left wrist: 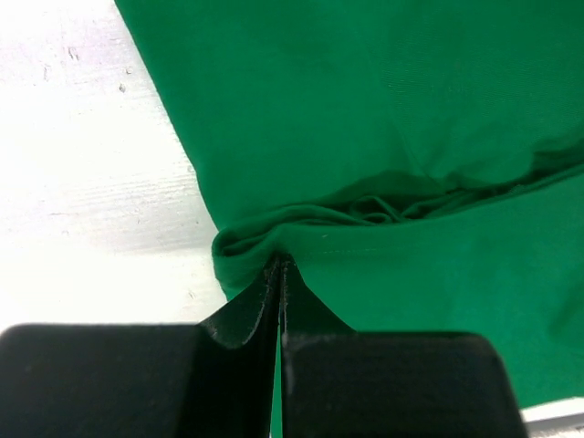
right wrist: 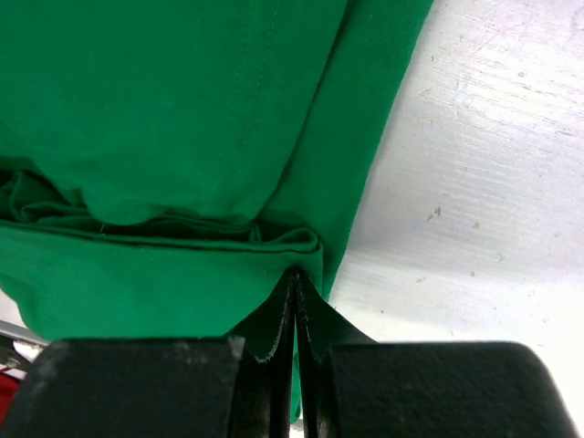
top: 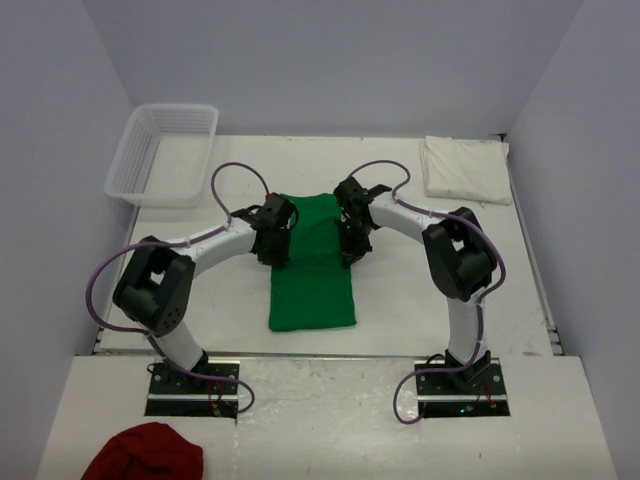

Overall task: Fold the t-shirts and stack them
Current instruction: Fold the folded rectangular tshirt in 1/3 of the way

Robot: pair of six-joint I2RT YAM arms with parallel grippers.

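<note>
green shirt (top: 312,275): folded strip, desk (top: 400,300) centre | left gripper (left wrist: 279,262): pinching its left-edge fold | right gripper (right wrist: 294,274): pinching its right-edge fold | white shirt (top: 465,170): far right corner

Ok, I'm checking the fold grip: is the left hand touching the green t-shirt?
Touching. The left wrist view shows the left hand shut on a bunched fold of the green t-shirt, right at the cloth's edge.

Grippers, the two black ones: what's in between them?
The green t-shirt lies between the left gripper and the right gripper, each pinching one side edge. The top view shows it.
</note>
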